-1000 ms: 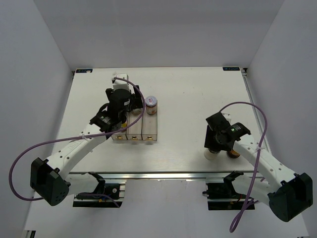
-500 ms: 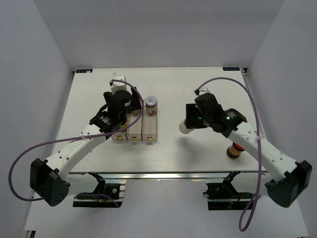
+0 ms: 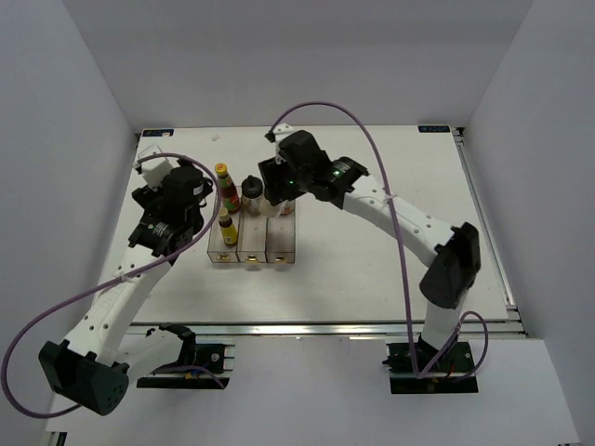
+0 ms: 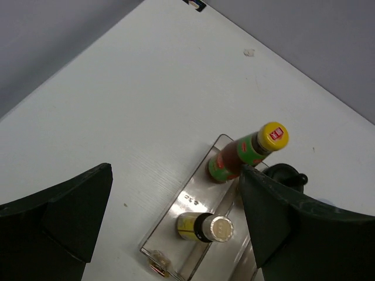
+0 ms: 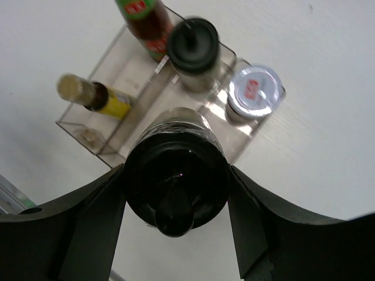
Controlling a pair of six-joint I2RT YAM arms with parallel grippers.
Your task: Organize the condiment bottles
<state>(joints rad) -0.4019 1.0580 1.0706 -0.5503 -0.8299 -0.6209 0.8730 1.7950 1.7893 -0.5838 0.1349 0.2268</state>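
A clear three-compartment tray (image 3: 253, 253) stands left of the table's middle. Its left compartment holds the slim red sauce bottle (image 3: 223, 186) and the tiny yellow-capped bottle (image 3: 226, 226). A black-lidded shaker (image 3: 251, 195) stands at the far end of the middle compartment. My right gripper (image 3: 279, 186) is shut on the second black-lidded shaker (image 5: 176, 175) and holds it above the tray. A jar with a pale lid (image 5: 255, 88) stands in the right compartment. My left gripper (image 3: 181, 209) is open and empty, above and left of the tray; the tiny bottle (image 4: 205, 227) shows between its fingers. The red-lidded dark jar is hidden.
The right arm's forearm and elbow (image 3: 446, 265) stretch from the near right corner across the table. The table's back edge (image 3: 297, 127) lies well beyond the tray.
My right gripper has swung from the near right of the table to above the tray, carrying the shaker. My left gripper has drawn back to the left, off the tray, uncovering the bottles.
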